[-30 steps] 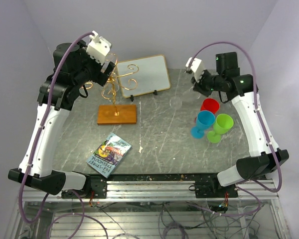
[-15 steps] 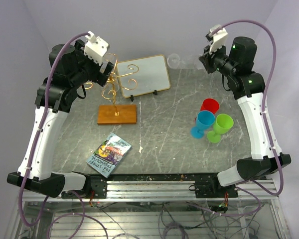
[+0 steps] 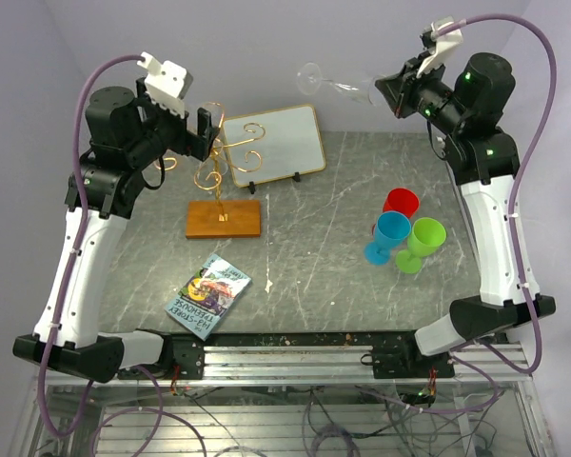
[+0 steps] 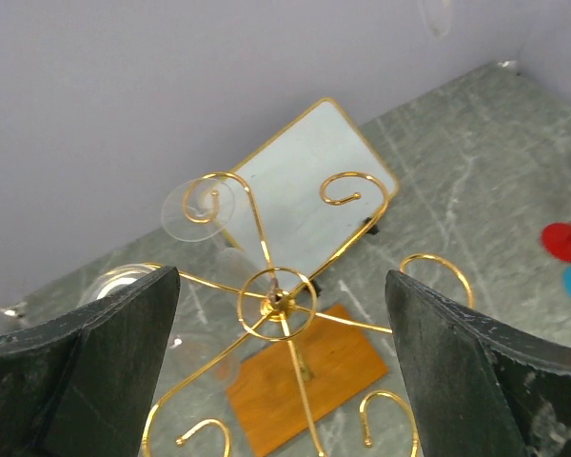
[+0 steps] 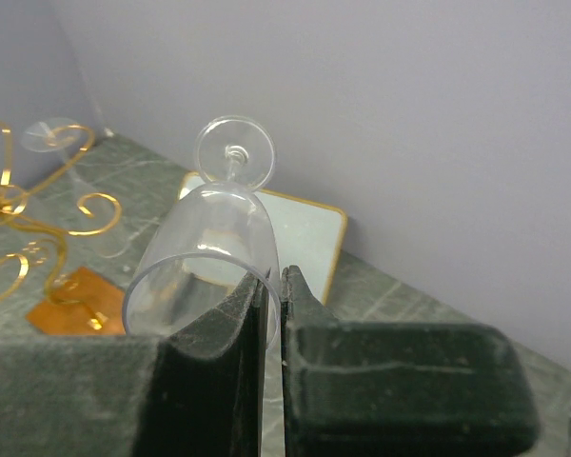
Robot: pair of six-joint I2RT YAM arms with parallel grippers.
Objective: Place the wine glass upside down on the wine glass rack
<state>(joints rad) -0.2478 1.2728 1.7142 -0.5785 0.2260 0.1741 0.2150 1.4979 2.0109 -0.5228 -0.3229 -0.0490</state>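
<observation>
Pinching clear stemmed wine glass (image 5: 214,228) by its rim wall with right gripper (image 5: 271,286), aloft at rear right.
Probably light, slick, brittle: no harder squeeze. Well apart from thin gold wire rack (image 3: 215,173) on orange-brown wooden base, beneath spread left gripper (image 4: 281,286); open air between, curled scrolls to thread foot into.

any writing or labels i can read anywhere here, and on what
Book cover: large lettering beneath a colourful picture, upside down to the top camera, too small and blurred to read.
White framed board: blank, no writing.
No other text, brand, number or sign can be made out in any view.
</observation>
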